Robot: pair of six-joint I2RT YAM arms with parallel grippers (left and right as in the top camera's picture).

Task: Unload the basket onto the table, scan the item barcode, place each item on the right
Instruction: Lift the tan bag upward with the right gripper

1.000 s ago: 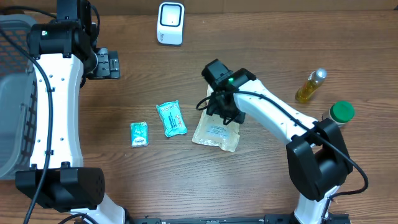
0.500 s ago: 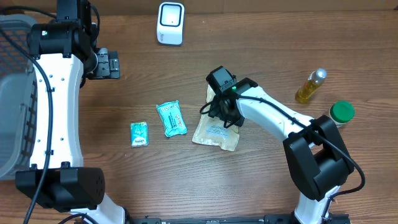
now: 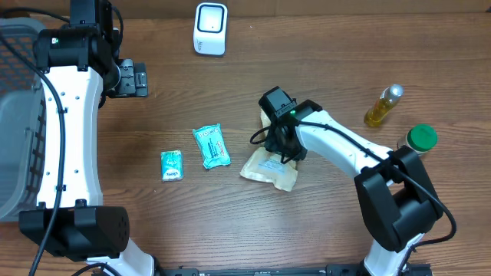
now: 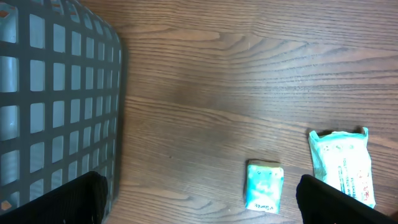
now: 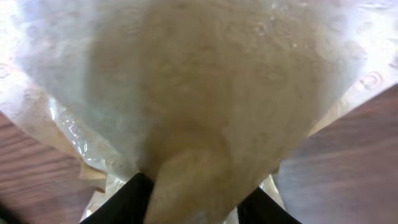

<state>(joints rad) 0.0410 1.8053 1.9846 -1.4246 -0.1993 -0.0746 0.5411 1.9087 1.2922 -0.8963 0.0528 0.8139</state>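
Between the fingers (image 5: 127, 200) of the right end effector (image 5: 199, 205), a fold of the pouch (image 5: 199, 93) sits clamped; left end effector (image 4: 199, 200) stands wide apart, basket (image 4: 56, 93) beside it.

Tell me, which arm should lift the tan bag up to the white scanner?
Right. The right gripper pinches the tan pouch, with film bunched between its fingers in the wrist view. The left gripper is open and far off beside the basket.
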